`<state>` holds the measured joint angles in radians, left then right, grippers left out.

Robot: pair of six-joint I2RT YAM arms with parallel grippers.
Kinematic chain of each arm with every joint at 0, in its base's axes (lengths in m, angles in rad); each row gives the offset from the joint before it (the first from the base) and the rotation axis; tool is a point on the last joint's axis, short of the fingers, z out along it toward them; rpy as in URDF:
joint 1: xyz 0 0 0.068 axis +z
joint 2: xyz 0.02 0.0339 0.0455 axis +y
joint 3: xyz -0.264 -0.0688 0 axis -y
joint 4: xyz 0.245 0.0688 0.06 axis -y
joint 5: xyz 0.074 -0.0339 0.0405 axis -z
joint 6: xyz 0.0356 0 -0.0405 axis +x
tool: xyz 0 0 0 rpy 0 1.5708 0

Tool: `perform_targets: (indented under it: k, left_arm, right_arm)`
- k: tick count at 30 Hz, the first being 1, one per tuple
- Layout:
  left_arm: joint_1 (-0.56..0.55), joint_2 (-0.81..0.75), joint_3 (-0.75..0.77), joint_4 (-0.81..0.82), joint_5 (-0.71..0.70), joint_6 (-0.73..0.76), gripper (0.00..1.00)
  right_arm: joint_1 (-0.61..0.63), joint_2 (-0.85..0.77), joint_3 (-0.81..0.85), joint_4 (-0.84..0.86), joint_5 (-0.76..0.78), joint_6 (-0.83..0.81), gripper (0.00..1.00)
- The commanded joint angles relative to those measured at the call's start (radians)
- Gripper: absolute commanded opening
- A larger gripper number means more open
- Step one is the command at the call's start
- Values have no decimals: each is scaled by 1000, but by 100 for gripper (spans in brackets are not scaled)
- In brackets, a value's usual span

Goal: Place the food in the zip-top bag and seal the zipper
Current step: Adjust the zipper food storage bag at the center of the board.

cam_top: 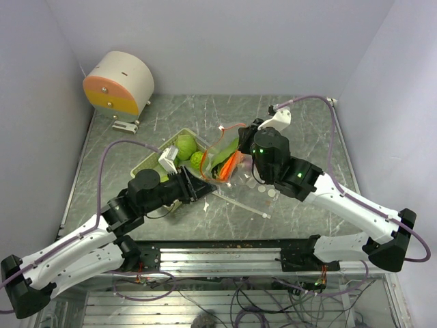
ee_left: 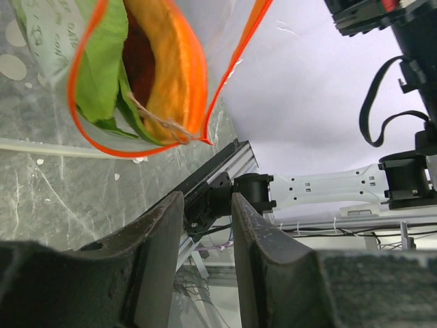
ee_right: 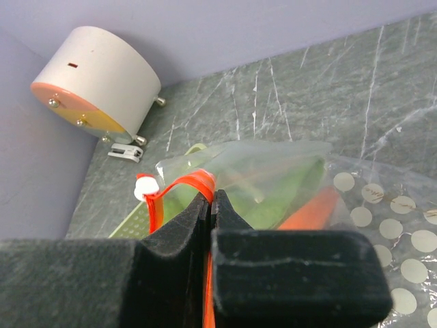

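carrot (cam_top: 231,166) half hidden in bag (cam_top: 227,141), basket (cam_top: 153,154) partly behind left arm (cam_top: 147,193)

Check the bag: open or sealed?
Open. The zipper rim gapes in a wide loop with the carrot visible inside; the right gripper pinches one edge.

Zip-top bag (ee_left: 48,41) upper left, orange-rimmed mouth gaping toward the camera. Inside: carrot (ee_left: 174,75), green leaves (ee_left: 102,68). Left gripper (ee_left: 207,205) below the mouth, fingers (ee_left: 160,253) narrowly apart, nothing between. Grey marbled table (ee_left: 61,198) beneath. Aluminium rail (ee_left: 218,160) and white arm link (ee_left: 328,188) beyond.
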<state>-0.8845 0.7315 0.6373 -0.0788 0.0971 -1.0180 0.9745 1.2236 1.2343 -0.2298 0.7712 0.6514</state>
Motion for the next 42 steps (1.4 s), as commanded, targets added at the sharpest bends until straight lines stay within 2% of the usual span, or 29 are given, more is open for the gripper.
perform_targets:
  k: [1,6,10,17,29,31,33,34,38,42]
  left_arm:
    - [-4,-25,34,-34,-28,15,46]
    - [-6,-10,6,-11,-35,-5,55]
    - [-6,-2,-18,31,-64,-36,58]
    - [-7,10,-43,96,-125,-85,58]
    - [-6,70,-25,149,-174,-87,55]
    - [-7,89,-25,169,-167,-88,47]
    - [-7,106,-27,191,-157,-91,25]
    - [-6,115,-29,195,-156,-91,17]
    - [-6,131,-33,207,-159,-93,11]
    - [-7,115,34,133,-202,-52,8]
  right_arm:
    - [-7,-25,31,63,12,-7,0]
    - [-6,-26,28,69,2,-8,0]
    - [-7,-34,22,75,-2,-10,0]
    - [-7,-52,2,74,-14,-3,0]
    - [-6,-93,-34,59,-55,24,0]
    - [-6,-98,-37,54,-61,29,0]
    - [-7,-102,-41,51,-62,33,0]
    - [-6,-107,-44,49,-61,33,0]
    - [-7,-118,-50,41,-61,34,0]
    - [-6,-139,-66,-12,-59,39,0]
